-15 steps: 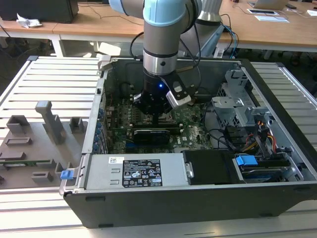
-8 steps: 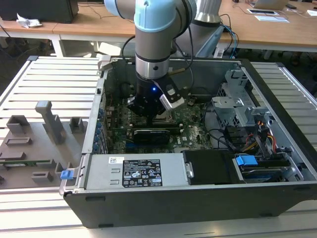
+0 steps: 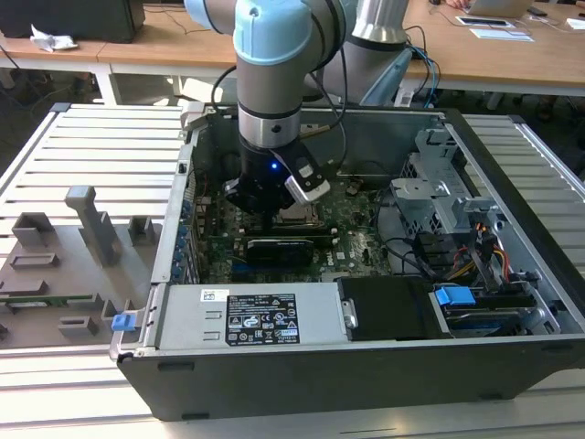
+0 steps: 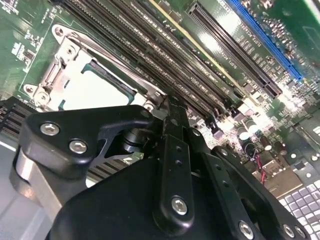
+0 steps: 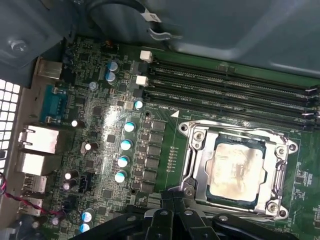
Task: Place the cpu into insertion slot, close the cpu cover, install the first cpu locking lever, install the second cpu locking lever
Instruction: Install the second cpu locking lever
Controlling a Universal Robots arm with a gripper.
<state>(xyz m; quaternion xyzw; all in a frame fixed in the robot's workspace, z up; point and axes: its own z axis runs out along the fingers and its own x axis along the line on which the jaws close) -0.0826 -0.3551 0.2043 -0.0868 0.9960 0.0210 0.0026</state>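
We see the pale silver-grey square cpu (image 5: 235, 171) seated in the metal-rimmed insertion slot (image 5: 197, 172) under the silver frame cpu cover (image 5: 280, 165), just ahead of the black jaws (image 5: 174, 216), apparently pinched together, holding nothing.

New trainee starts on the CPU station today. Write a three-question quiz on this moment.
1. True or false: the pale silver-grey square cpu lies in the metal-rimmed insertion slot.
2. The silver-grey metal frame cpu cover is: A) down around the cpu B) raised upright C) lying off the board
3. In the first wrist view, the long black memory slots hold: cards or nothing?

Key: 1 true; 2 A; 3 nothing.
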